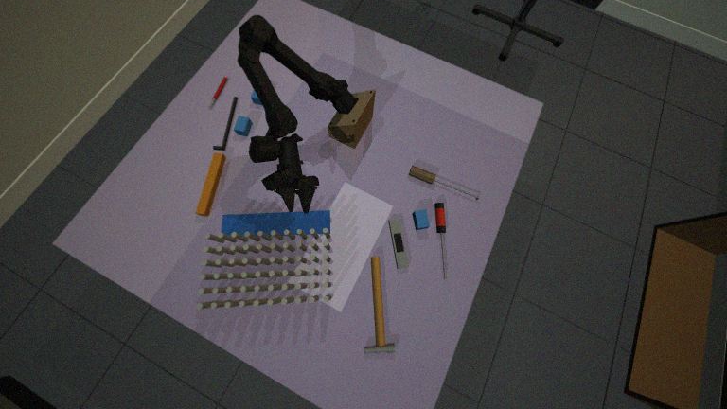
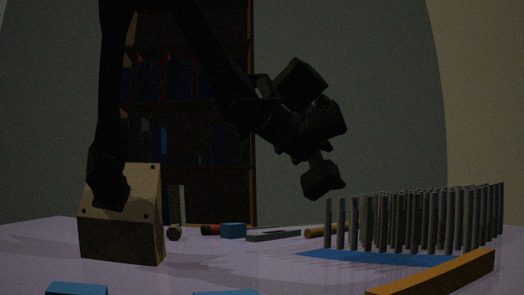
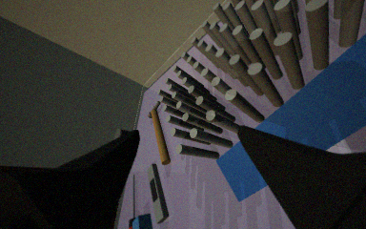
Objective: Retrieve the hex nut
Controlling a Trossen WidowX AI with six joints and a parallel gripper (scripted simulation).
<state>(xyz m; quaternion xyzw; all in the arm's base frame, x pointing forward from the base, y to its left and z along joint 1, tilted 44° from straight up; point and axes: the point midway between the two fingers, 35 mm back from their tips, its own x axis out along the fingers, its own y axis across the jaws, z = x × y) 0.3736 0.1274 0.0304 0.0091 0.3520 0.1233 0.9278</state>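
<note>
My gripper (image 1: 298, 207) (image 2: 323, 187) (image 3: 190, 132) is open and empty. It points down and hangs above the right part of the blue taped strip (image 1: 252, 222) (image 2: 367, 257) (image 3: 310, 119), just in front of the first row of spacers. The standing metal spacers (image 1: 257, 260) (image 2: 417, 218) (image 3: 229, 72) form a dense upright grid behind the strip. The hex nut is not visible in any view. A black hook tool (image 1: 227, 123) and an orange bar (image 1: 210, 184) (image 2: 437, 274) lie left of the gripper.
A hammer (image 1: 378, 302) (image 3: 159, 135), a grey level (image 1: 397, 242) (image 2: 272, 234) (image 3: 157, 193), a red-handled screwdriver (image 1: 440, 231), a brown-handled pick (image 1: 429, 175) and a blue cube (image 1: 420, 219) lie to the right. A white sheet (image 1: 364, 211) borders the field. The arm's wooden base (image 1: 353, 117) (image 2: 123, 218) stands behind.
</note>
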